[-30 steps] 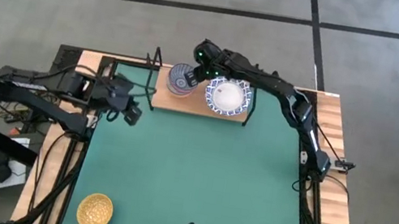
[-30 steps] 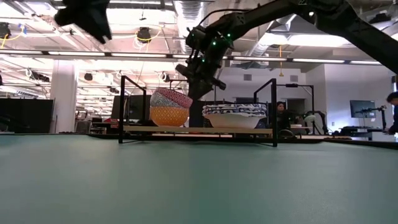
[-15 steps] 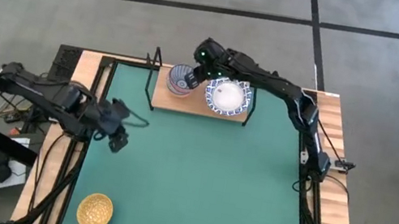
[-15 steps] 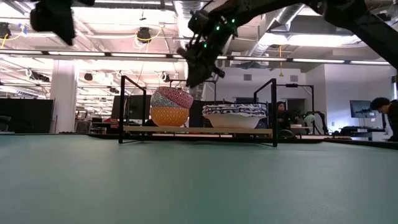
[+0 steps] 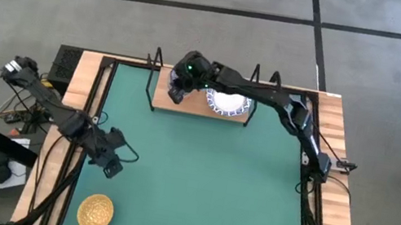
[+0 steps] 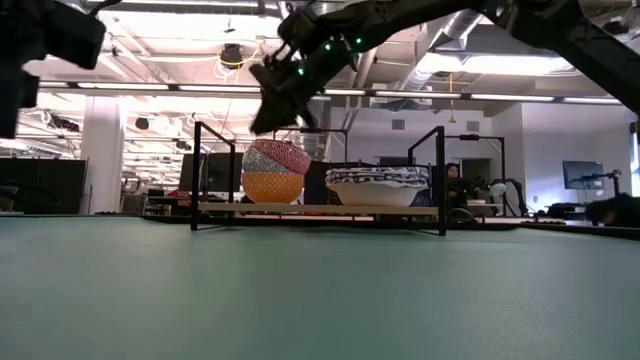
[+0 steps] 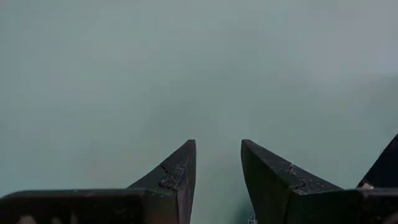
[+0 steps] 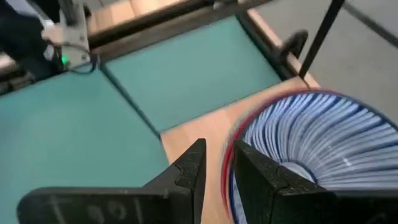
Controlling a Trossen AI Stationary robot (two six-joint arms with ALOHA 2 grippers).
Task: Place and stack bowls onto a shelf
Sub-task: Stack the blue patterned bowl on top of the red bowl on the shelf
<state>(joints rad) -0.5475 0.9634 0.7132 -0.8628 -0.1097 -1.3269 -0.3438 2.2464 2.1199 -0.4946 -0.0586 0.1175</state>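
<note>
While right pincer hides small bowls, shelf partly covered

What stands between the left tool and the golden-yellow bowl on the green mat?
Nothing visible. The left tool hangs over bare green mat, and the golden-yellow bowl sits alone near the mat's front left corner, with only open mat between them.

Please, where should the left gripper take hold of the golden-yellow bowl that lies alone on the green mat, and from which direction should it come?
Probably at the rim, from straight above. The golden-yellow bowl sits upright and open near the mat's near-left corner, with nothing beside it, so one finger could go inside the wall and one outside. The left gripper hangs over the mat close by, its fingers slightly apart. The nearest rim edge seems simplest.
</note>
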